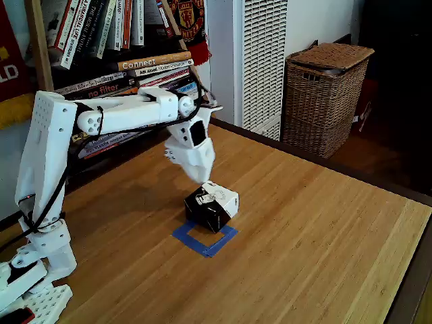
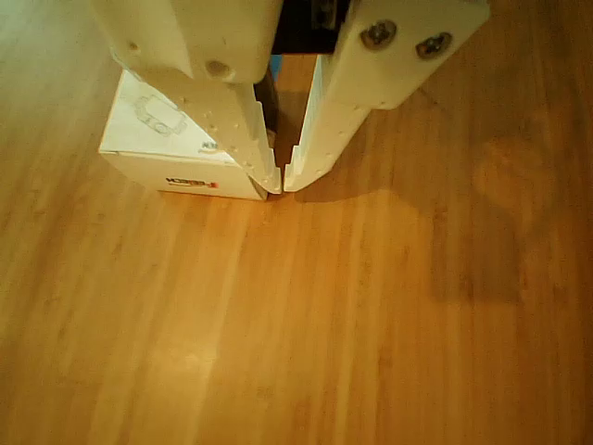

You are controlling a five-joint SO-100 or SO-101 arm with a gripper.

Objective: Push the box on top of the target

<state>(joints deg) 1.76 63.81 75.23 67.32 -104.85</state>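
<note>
The box [image 1: 212,206], black with a white printed top, sits on the far part of the blue tape target [image 1: 205,239]; the target's near corner and edges show in front of it. My white gripper [image 1: 201,181] hangs over the box's far upper edge, touching or nearly touching it. In the other view the gripper [image 2: 282,184] points down with its fingertips together, shut on nothing, right beside the box's [image 2: 162,130] white top corner. A sliver of blue tape [image 2: 275,65] shows between the fingers.
A wicker basket [image 1: 325,98] stands off the table at the back right. A bookshelf [image 1: 128,67] lines the back left. The arm's base [image 1: 34,283] sits at the front left. The table's right edge [image 1: 412,270] runs diagonally.
</note>
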